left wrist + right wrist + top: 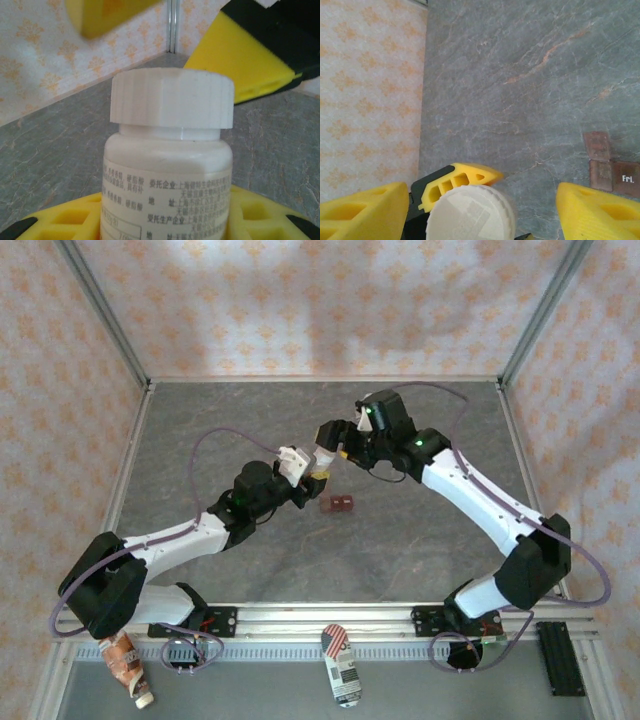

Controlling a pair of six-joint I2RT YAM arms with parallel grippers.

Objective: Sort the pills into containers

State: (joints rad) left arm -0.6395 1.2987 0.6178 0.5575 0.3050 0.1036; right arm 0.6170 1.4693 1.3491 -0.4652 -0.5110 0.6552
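Our right gripper has its jaws wide apart, straddling the cap of the white bottle, and our left gripper is clamped round the bottle's body with the cap facing the right one. The containers sit near the middle of the bench, just on the near-edge side of both grippers, long axis roughly along that edge. We reckon cap-off comes next, and the bottle-holding left gripper is a touch nearer the containers.
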